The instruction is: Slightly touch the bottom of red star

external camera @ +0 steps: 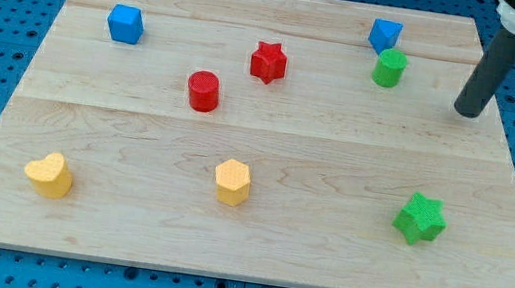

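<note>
The red star [268, 62] sits on the wooden board [137, 137] in the upper middle. My tip [466, 112] rests on the board near the right edge, far to the right of the star and slightly lower in the view. The rod rises to the view's top right corner. A red cylinder [203, 91] stands down and left of the star. The tip touches no block.
A blue block [125, 23] lies at upper left. A blue block [385, 34] and a green cylinder [388, 69] lie between star and tip. A green star [420, 219] lies at lower right, a yellow hexagon [232, 182] at bottom middle, a yellow heart [49, 175] at lower left.
</note>
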